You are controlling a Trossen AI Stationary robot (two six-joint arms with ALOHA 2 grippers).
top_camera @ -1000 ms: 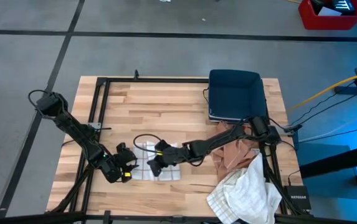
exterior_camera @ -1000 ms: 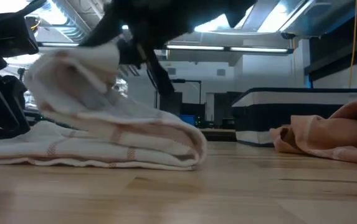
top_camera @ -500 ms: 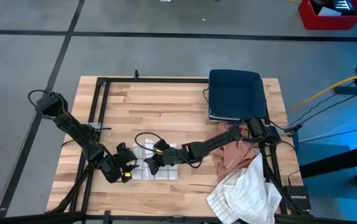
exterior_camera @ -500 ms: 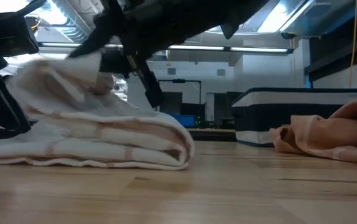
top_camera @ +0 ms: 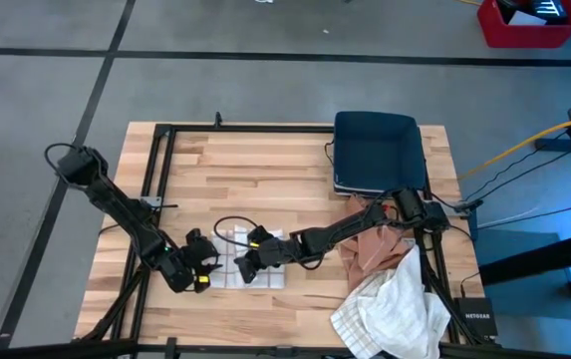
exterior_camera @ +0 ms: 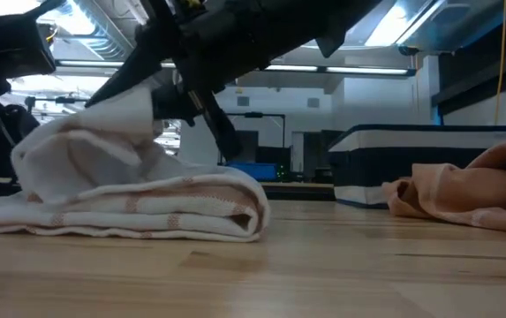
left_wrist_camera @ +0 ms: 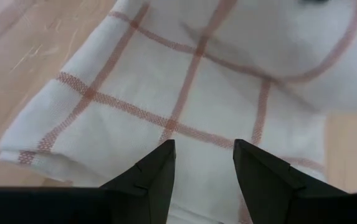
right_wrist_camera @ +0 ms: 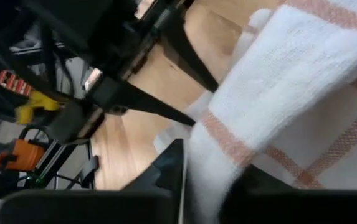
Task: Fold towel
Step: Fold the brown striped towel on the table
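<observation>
In the lower middle of the high view, the right gripper [top_camera: 246, 267] pinches the towel [top_camera: 248, 261] edge between its fingers and holds it beside the nearby left gripper [top_camera: 201, 271], whose parted fingers wait empty over the towel's left end.

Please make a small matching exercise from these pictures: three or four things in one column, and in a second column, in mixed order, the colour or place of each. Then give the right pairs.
Things:
1. checked towel
2. tan cloth
3. tray
4. left gripper

Descriptions:
A. dark blue, at the table's far side
B. white with reddish lines, between the two grippers
C. crumpled beside the right arm
D. open, at the towel's left edge

Pairs: 1-B, 2-C, 3-A, 4-D
</observation>
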